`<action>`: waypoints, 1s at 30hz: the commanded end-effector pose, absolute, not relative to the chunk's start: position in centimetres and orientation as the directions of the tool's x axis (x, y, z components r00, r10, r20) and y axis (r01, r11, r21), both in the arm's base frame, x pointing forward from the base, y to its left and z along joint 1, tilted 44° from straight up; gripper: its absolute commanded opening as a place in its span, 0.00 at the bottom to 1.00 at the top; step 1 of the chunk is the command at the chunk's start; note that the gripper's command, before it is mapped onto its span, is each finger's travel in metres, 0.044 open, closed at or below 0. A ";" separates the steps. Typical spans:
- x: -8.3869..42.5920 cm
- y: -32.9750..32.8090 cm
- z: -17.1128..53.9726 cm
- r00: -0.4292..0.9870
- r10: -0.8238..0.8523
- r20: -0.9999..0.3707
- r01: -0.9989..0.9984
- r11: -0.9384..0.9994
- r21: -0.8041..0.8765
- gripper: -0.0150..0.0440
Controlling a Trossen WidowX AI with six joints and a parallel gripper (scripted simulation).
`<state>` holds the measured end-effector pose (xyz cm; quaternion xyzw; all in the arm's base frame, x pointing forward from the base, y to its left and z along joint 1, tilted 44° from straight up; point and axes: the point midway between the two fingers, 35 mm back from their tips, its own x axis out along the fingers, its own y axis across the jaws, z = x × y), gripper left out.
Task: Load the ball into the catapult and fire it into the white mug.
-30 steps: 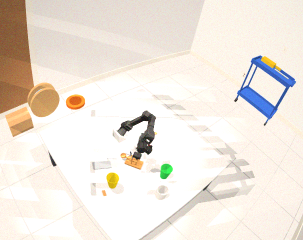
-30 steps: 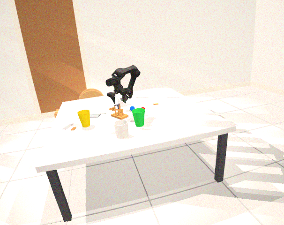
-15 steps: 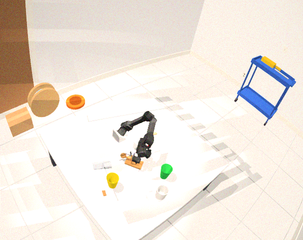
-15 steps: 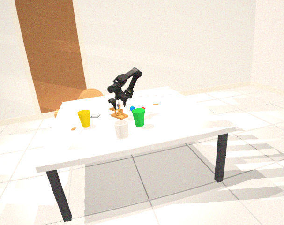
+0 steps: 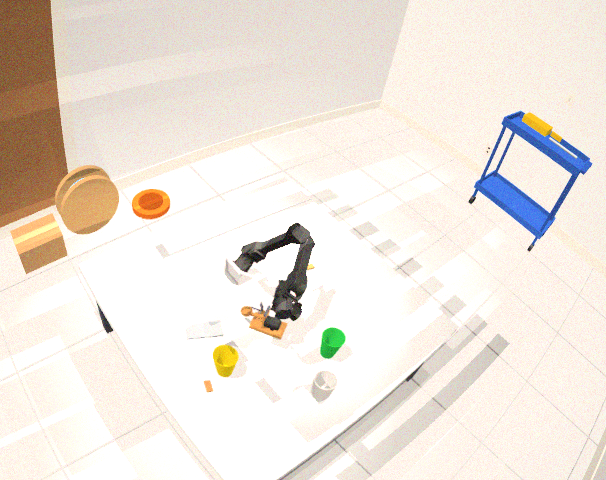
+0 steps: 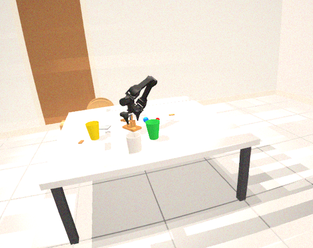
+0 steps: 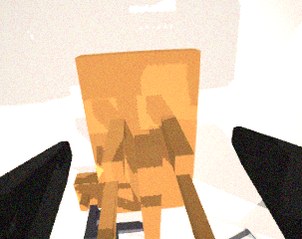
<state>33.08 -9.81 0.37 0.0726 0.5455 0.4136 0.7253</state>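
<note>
The orange wooden catapult (image 5: pixel 278 333) (image 6: pixel 135 128) (image 7: pixel 136 75) stands on the table, its round cup (image 5: pixel 246 311) on the side away from the white mug (image 5: pixel 324 387) (image 6: pixel 134 144). No ball shows in that cup. The blue ball (image 6: pixel 145 119) and the smaller red ball (image 6: pixel 157 119) lie on the table behind the green cup; the arm hides them in the top view. My gripper (image 6: pixel 132 122) (image 7: pixel 152 140) is open and empty, low over the catapult, its fingers on either side of the frame. Whether they touch it cannot be told.
A green cup (image 5: pixel 332 343) (image 6: pixel 153 129) stands near the mug, a yellow cup (image 5: pixel 224 361) (image 6: pixel 92 130) on the catapult's other side. A small orange block (image 5: pixel 208 385) (image 6: pixel 81 141), a yellow piece (image 5: pixel 310 267) (image 6: pixel 171 114) and a flat pale plate (image 5: pixel 204 330) lie on the table.
</note>
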 end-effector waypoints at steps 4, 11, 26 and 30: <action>33.0 -8.7 -0.5 0.058 0.686 -0.725 -0.517 0.642 0.566 1.00; 33.0 -7.9 -1.3 0.058 0.687 -0.725 -0.517 0.642 0.566 1.00; 33.1 -8.2 -1.1 0.061 0.681 -0.730 -0.522 0.645 0.559 0.54; 33.1 -8.2 -1.1 0.061 0.681 -0.730 -0.522 0.645 0.559 0.50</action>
